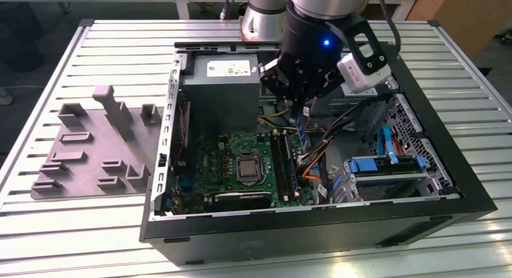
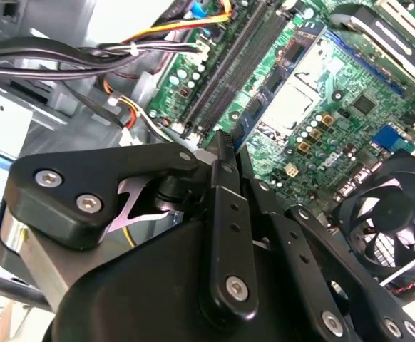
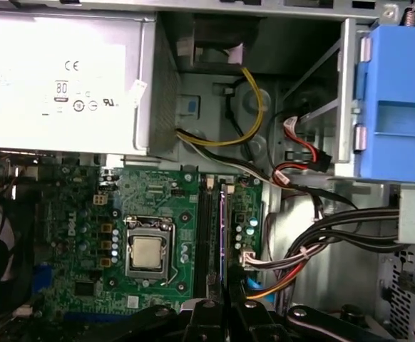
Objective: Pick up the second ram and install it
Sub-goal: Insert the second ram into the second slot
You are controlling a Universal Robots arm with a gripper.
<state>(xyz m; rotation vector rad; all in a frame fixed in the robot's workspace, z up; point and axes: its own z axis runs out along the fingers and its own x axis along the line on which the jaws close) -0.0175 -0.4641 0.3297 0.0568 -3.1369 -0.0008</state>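
In the exterior view my gripper (image 1: 298, 110) hangs inside the open computer case (image 1: 448, 140), shut on the second ram (image 1: 301, 128). The ram is a thin blue-green strip that points down toward the long black memory slots (image 1: 282, 161) on the green motherboard (image 1: 216, 158). Seen edge-on in the first wrist view, the ram (image 3: 224, 235) is a narrow line over the slots (image 3: 205, 228), with the gripper (image 3: 224, 305) closed around its near end. In the second wrist view the black fingers (image 2: 222, 171) are pressed together above the slots (image 2: 225, 71). Whether the ram touches a slot is unclear.
A grey power supply (image 1: 220, 80) sits at the case's far end. Bundled cables (image 1: 336, 143) run close beside the slots. Blue drive brackets (image 1: 384, 164) fill the exterior view's right. The processor socket (image 1: 248, 168) lies on the board, and a fan (image 2: 389, 214) stands beside the board. A grey fixture block (image 1: 92, 146) rests outside.
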